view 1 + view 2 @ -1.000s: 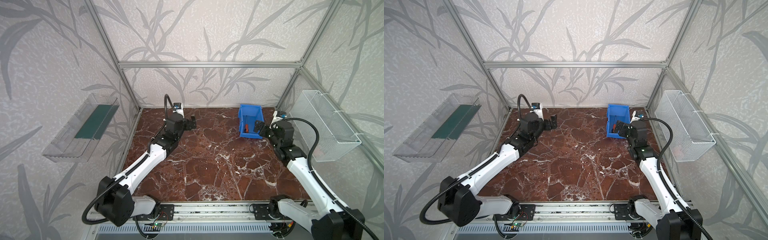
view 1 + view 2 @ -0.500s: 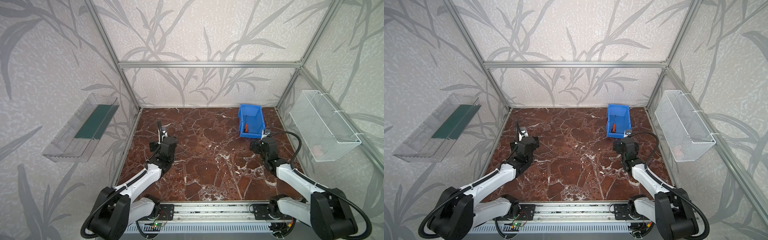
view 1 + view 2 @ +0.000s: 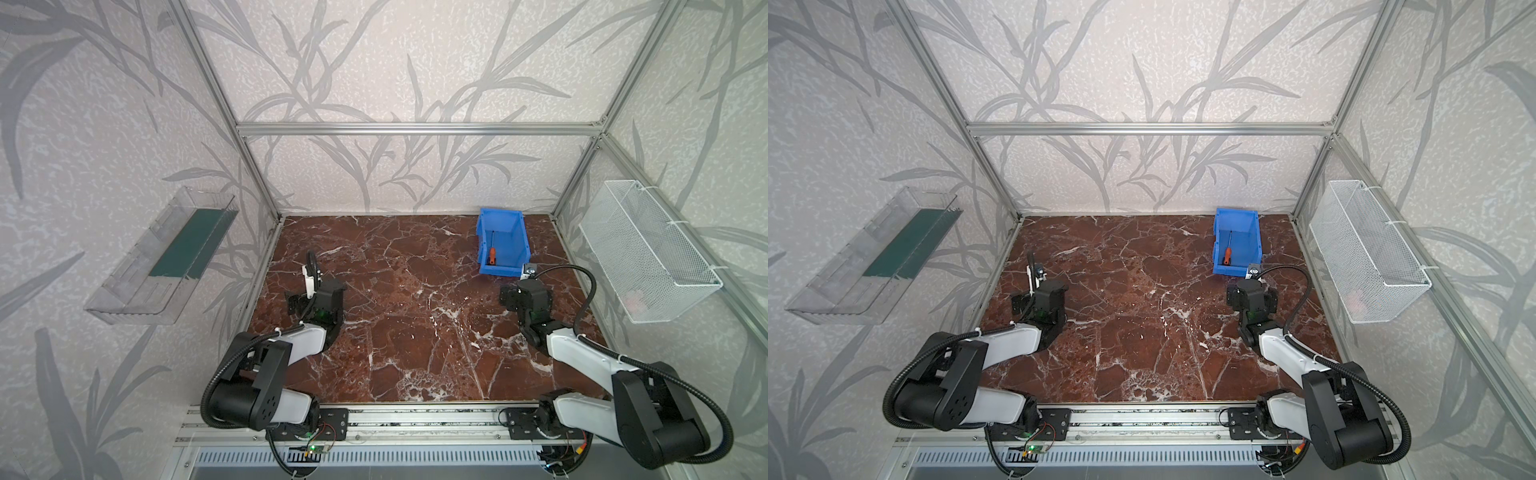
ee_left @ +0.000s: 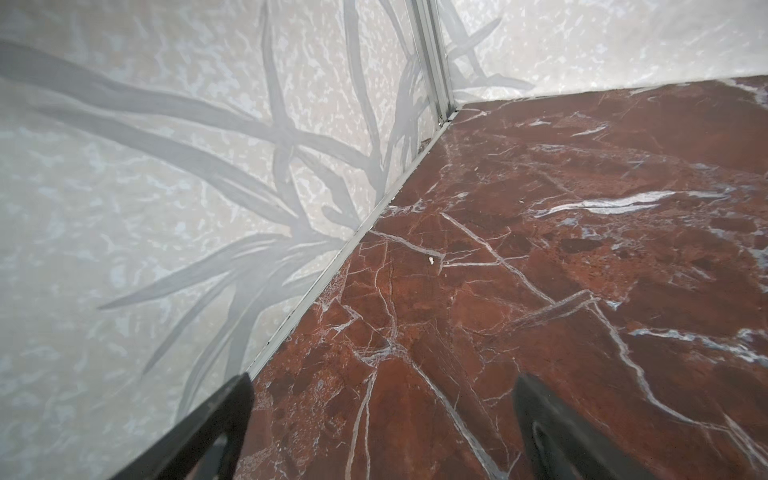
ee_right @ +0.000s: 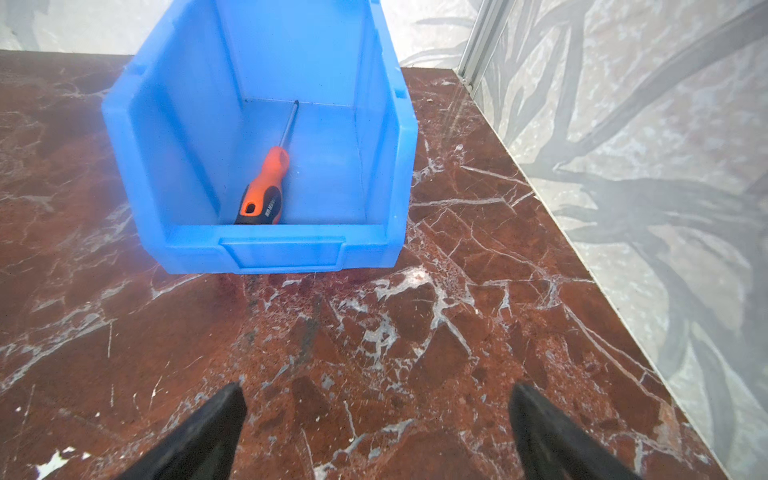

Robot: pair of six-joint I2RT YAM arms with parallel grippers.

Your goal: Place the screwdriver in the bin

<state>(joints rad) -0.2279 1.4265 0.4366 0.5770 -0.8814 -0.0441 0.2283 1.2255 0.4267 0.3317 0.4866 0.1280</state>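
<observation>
Looking at both top views, you find the bin (image 3: 505, 270) right of the middle of the frame, standing near the back of the marble floor (image 3: 415, 324), not far from the wire basket (image 3: 648, 257) at the right. The screwdriver (image 5: 266, 187) lies flat inside the bin, its orange handle toward the low front lip and its thin shaft toward the rear. The tip seems to touch the rear side of the bin, but I cannot be sure. Your right gripper (image 5: 376, 390) is low in front of the bin, apart from it, jaws spread wide and empty. Your left gripper (image 4: 384, 380) is at the left edge of the floor, jaws also spread, holding nothing.
</observation>
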